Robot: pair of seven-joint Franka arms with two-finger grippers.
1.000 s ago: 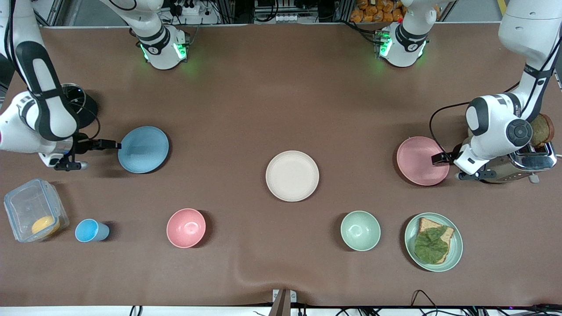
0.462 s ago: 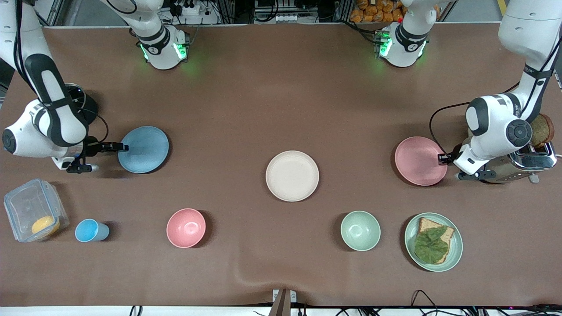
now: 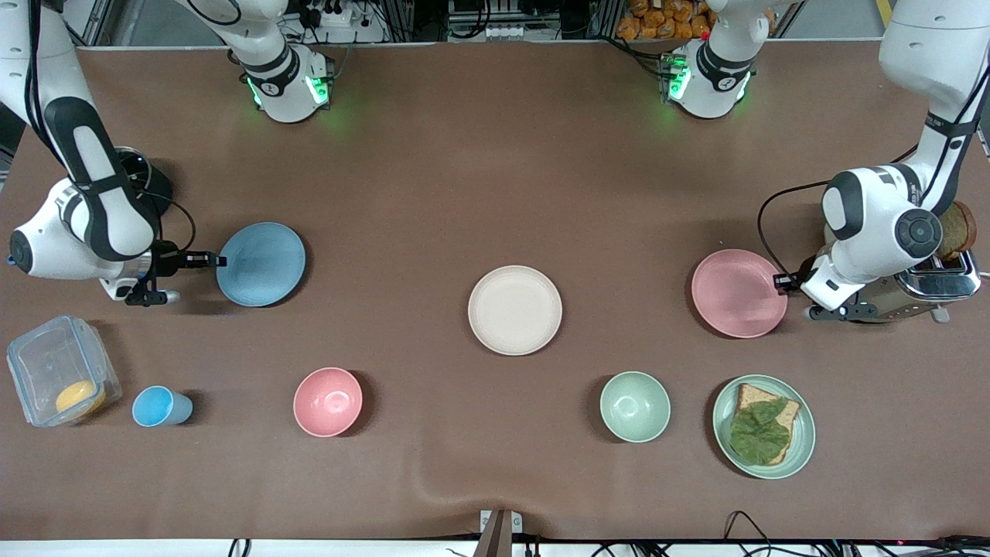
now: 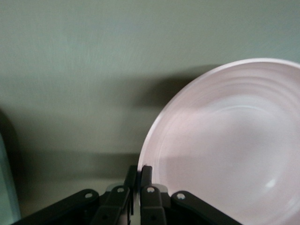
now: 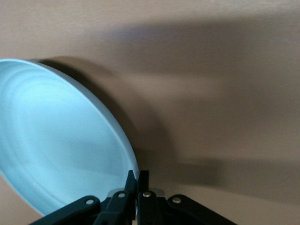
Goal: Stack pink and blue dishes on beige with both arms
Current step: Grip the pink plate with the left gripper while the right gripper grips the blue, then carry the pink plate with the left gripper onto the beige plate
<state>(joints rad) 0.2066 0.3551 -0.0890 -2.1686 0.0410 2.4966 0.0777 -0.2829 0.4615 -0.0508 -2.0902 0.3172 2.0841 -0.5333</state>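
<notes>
Jaws of the right gripper [image 3: 218, 261] pinch the rim of the blue plate [image 3: 263, 264] at the right arm's end of the table, and the left gripper [image 3: 781, 281] is clamped the same way on the pink plate [image 3: 737, 292] beside the toaster [image 3: 924, 290]. Between them the beige plate [image 3: 515, 310] lies flat at the table's middle, well apart from both.

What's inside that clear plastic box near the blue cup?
The clear plastic box holds one round orange-yellow item in a corner; its lid blurs it, so I cannot tell what it is.
</notes>
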